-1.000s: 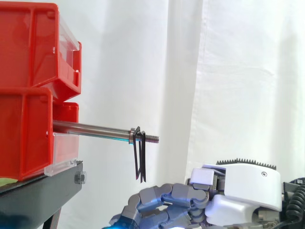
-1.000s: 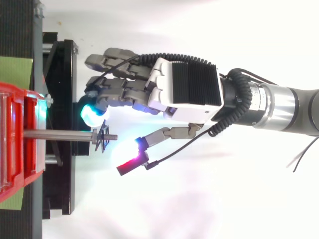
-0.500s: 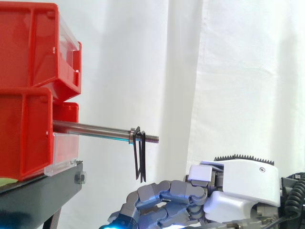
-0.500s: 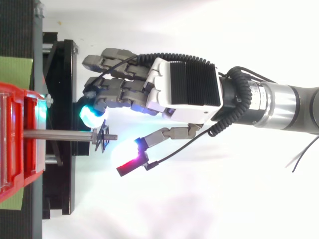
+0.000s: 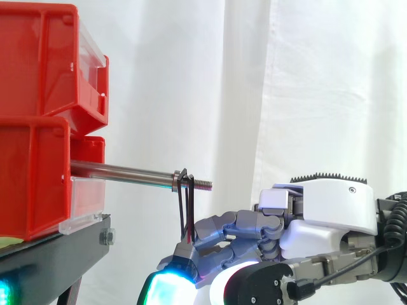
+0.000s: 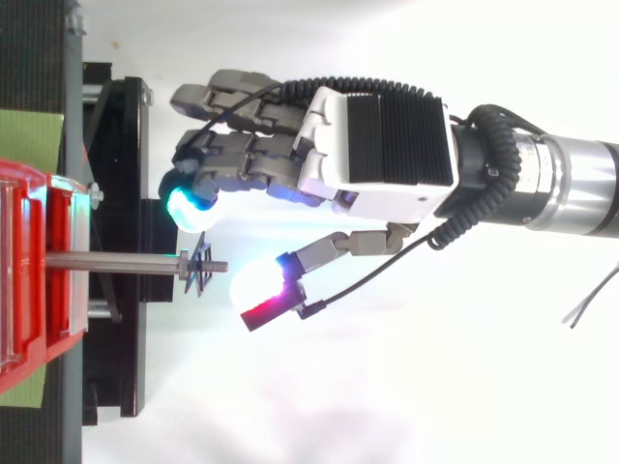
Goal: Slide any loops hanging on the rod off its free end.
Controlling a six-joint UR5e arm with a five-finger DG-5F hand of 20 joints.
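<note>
Hand (image 6: 377,135) stands open: fingers loosely bent, thumb (image 6: 261,290) spread well clear of them, nothing held. In the top view a cyan-glowing fingertip (image 6: 189,205) lies to one side of the rod's free end and the thumb's white-and-red pad to the other, with the rod tip in the gap between and neither pad touching it. In the side view the hand (image 5: 331,213) sits lower than the rod, its fingers reaching toward the stand, and one fingertip comes up just under the lower end of the hanging loops; contact there cannot be confirmed. The loops (image 5: 189,210), thin and dark, hang on the rod (image 5: 121,171) close to its threaded free end (image 5: 202,184), just outboard of a small collar, and drop straight down. The rod runs nearly level, fixed at its other end among the stacked red bins (image 5: 32,178). The bins rest on the black stand (image 5: 51,260). A white curtain (image 5: 305,95) backs the work.
</note>
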